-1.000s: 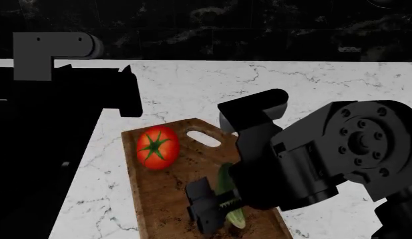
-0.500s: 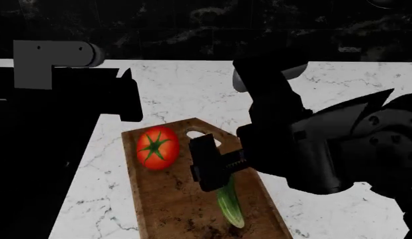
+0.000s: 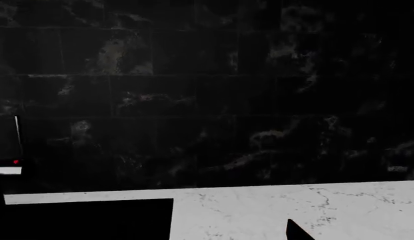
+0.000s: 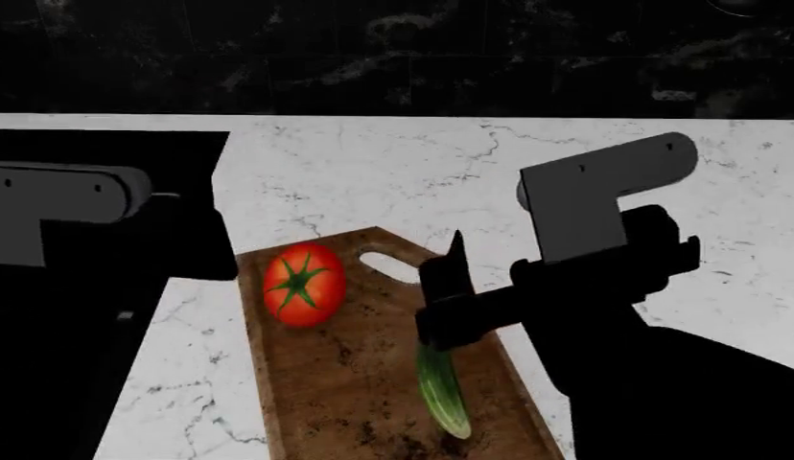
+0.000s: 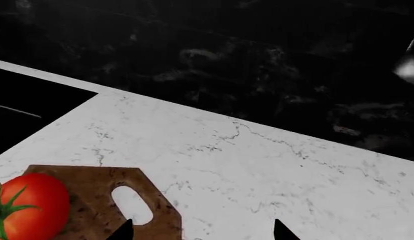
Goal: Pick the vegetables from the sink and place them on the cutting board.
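Note:
The red tomato (image 4: 302, 284) and the dark green cucumber (image 4: 442, 393) both lie on the brown cutting board (image 4: 346, 383), the tomato near the slot handle end. My right gripper (image 5: 201, 233) is open and empty, raised above the board's handle end; one black finger (image 4: 446, 287) shows just above the cucumber's far end, clear of it. The tomato (image 5: 23, 206) and the board (image 5: 93, 200) also show in the right wrist view. My left gripper (image 3: 207, 236) is over the counter beside the black sink (image 3: 80, 220), open and empty, with only one fingertip (image 3: 297, 233) showing.
The white marble counter (image 4: 371, 172) surrounds the board, with a black marbled wall (image 4: 397, 48) behind. The sink (image 4: 64, 402) lies left of the board. My left arm (image 4: 64, 206) hangs over the sink's far side. My right arm (image 4: 627, 316) covers the counter right of the board.
My right gripper has let go of the cucumber, lifted off it and swung back to the right. The cucumber now lies free on the board. My left arm has shifted left and lower.

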Controlling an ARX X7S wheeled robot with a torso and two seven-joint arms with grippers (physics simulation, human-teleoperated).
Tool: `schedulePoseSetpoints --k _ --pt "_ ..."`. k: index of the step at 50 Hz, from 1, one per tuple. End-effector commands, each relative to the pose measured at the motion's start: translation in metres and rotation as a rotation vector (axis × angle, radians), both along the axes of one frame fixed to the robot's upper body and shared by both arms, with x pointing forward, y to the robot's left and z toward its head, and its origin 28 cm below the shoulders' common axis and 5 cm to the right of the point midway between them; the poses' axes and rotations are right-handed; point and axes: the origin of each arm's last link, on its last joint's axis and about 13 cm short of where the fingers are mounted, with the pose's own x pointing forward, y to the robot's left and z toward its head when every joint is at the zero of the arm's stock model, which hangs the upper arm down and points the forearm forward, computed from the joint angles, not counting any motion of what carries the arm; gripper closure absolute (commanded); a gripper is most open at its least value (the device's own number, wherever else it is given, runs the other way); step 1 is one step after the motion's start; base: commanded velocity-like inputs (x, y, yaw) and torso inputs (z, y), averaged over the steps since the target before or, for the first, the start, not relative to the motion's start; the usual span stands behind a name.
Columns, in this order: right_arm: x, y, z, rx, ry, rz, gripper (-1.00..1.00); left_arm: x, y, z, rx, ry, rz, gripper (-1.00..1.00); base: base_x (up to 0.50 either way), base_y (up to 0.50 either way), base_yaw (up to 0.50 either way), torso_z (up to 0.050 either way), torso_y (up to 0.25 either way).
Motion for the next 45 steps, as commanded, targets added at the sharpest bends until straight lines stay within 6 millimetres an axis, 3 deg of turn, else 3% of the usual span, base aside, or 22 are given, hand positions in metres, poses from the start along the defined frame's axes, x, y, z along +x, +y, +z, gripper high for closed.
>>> schedulePoseSetpoints --k 1,12,29,30,45 --pt "-0.017 -0.001 -0.005 0.034 -0.181 -0.096 -1.0 -0.018 0.005 -0.001 -0.015 -0.074 0.013 -1.0 0.0 0.0 0.0 0.0 0.0" --pt "-0.049 0.0 0.019 0.086 -0.322 -0.147 -1.0 -0.04 0.007 0.021 -0.081 -0.156 0.044 -1.0 0.0 0.0 0.0 0.0 0.0" --pt "-0.06 0.004 0.029 0.116 -0.455 -0.171 -1.0 -0.051 0.013 0.032 -0.115 -0.201 0.039 -1.0 0.0 0.0 0.0 0.0 0.0" --pt "-0.071 0.004 0.035 0.137 -0.581 -0.191 -1.0 -0.061 0.014 0.038 -0.147 -0.237 0.028 -1.0 0.0 0.0 0.0 0.0 0.0" --pt "-0.106 0.015 0.051 0.119 -0.738 -0.158 -1.0 -0.093 0.019 0.057 -0.202 -0.351 0.008 -1.0 0.0 0.0 0.0 0.0 0.0"
